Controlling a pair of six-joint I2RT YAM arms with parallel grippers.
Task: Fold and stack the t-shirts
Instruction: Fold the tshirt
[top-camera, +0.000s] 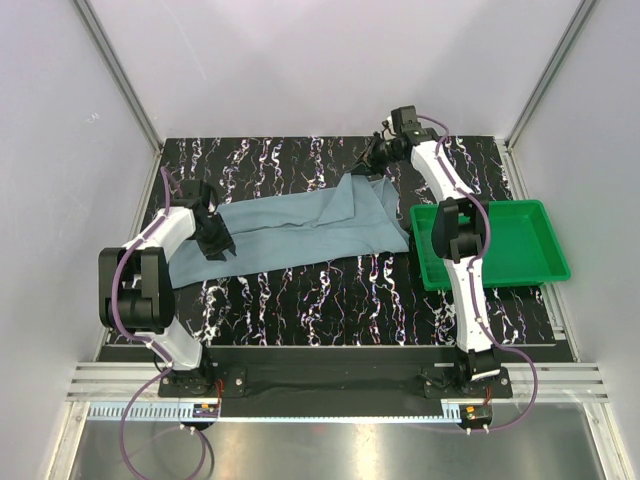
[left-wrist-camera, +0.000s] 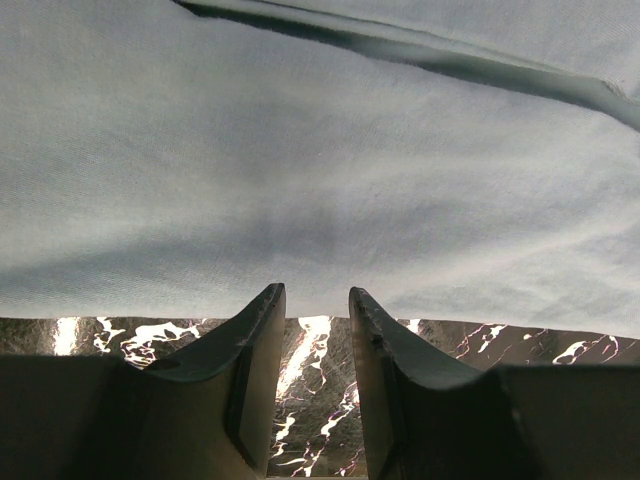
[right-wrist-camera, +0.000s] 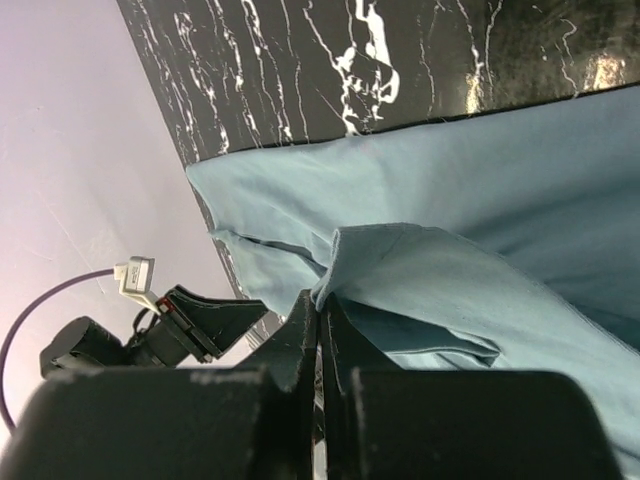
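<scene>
The left gripper (left-wrist-camera: 315, 298) stands with its fingers apart, holding nothing, at the left edge of the blue-grey t-shirt (top-camera: 300, 225), which lies stretched across the black marbled table (top-camera: 330, 290). A green tray (top-camera: 520, 245) sits just beside the shirt's right end. Farther back, the right gripper (right-wrist-camera: 321, 305) is clamped on a fold of the cloth
</scene>
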